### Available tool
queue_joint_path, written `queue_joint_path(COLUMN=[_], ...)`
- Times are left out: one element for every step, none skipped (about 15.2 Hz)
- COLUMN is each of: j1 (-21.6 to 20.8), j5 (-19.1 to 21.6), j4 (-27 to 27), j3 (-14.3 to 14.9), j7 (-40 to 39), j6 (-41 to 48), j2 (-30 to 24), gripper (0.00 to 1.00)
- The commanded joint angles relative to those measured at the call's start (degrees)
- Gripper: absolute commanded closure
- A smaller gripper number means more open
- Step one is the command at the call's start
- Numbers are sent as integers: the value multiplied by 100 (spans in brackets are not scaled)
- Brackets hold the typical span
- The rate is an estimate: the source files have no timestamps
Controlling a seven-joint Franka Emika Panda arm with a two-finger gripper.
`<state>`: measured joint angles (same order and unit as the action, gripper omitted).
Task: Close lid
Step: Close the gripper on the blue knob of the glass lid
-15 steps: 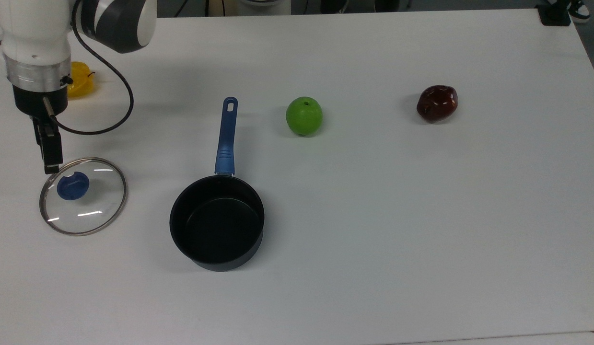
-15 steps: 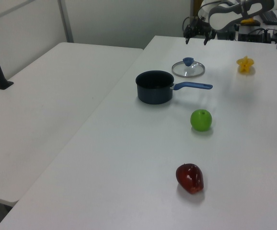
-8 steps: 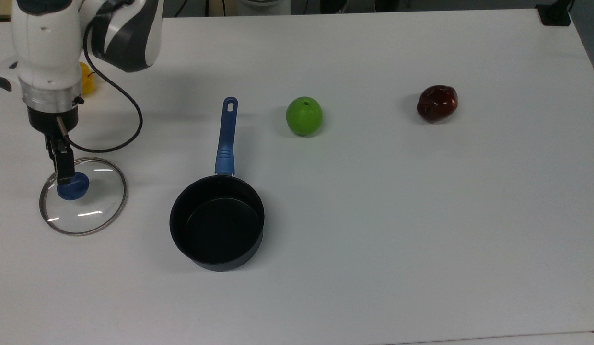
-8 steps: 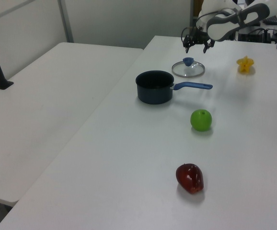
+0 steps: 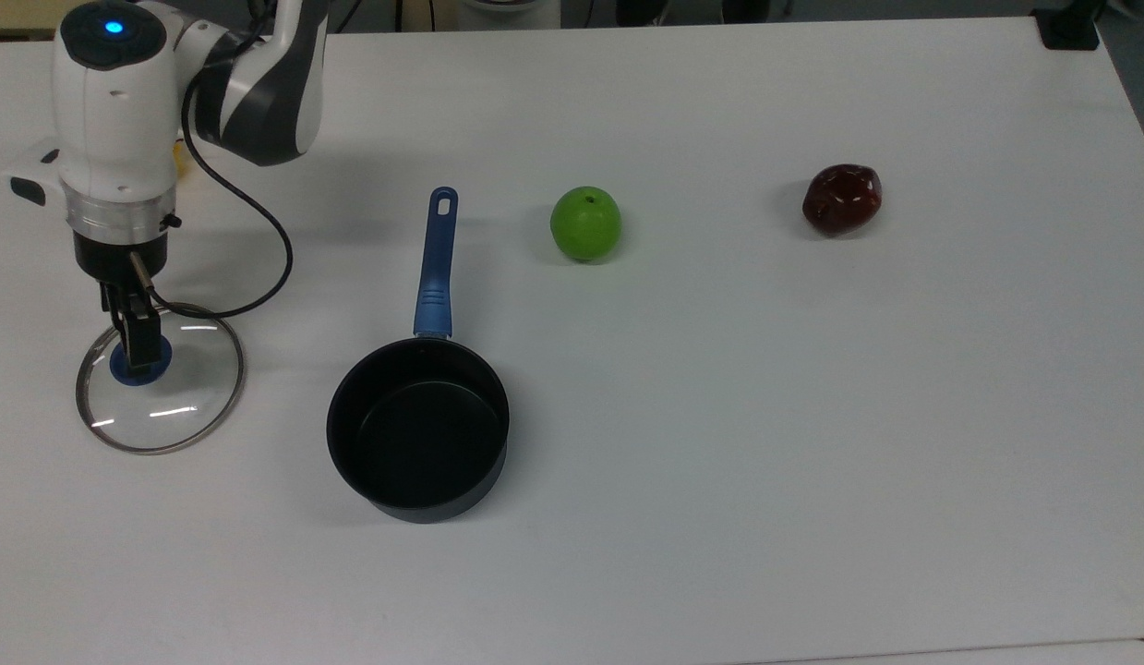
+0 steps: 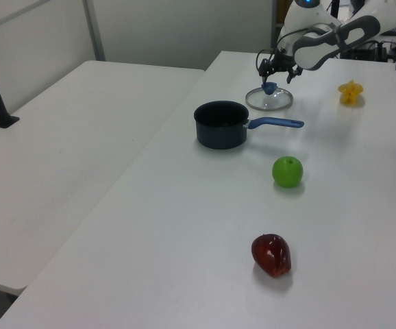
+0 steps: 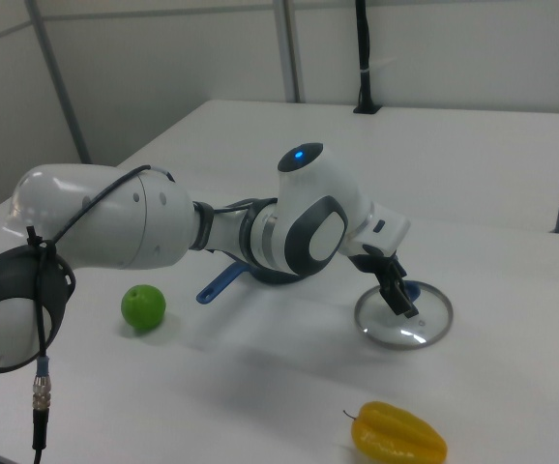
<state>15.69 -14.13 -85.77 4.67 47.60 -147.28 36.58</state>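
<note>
Fingers (image 5: 139, 356) straddle the blue knob (image 5: 156, 372) of the glass lid (image 5: 161, 379), spread wide; contact cannot be confirmed. Black saucepan (image 5: 417, 429) stands apart on desk (image 5: 765, 416).

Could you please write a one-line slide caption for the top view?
Claw at the blue knob of the lid, beside the open saucepan.

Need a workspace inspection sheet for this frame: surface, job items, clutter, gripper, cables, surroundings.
Surface: white table, bare between items.
Job's things: lid flat on the table, apart from the open saucepan.
Clutter: green apple, dark red fruit, yellow fruit.
Gripper: gripper down at the lid's blue knob, fingers open either side in the left view.
Cables: black cable looping from the wrist.
Surroundings: second white table alongside.
</note>
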Motion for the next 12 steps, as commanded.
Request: queue_joint_path(j1=[-119,-119,-128,-128,-128,-128,-128,-128,-128,-128,-128,-128], j5=[-152,-152,-143,-143,-152,-152,-152,-152,-152,-152,-160,-161], j4=[78,78,78,78,104,113,122,122,122,122,122,130], j3=[70,70,70,70,70,70,70,70,70,70,70,70], j7=[153,153,153,153,153,153,153,153,153,153,145,145], j6=[-258,-266,-266,-293,-354,-380,-389,-389,-398,-398,-398,-407], j2=[148,139,148,148,157,200,227,227,236,236,245,262], gripper=[4,4,4,4,4,4,4,4,4,4,4,4])
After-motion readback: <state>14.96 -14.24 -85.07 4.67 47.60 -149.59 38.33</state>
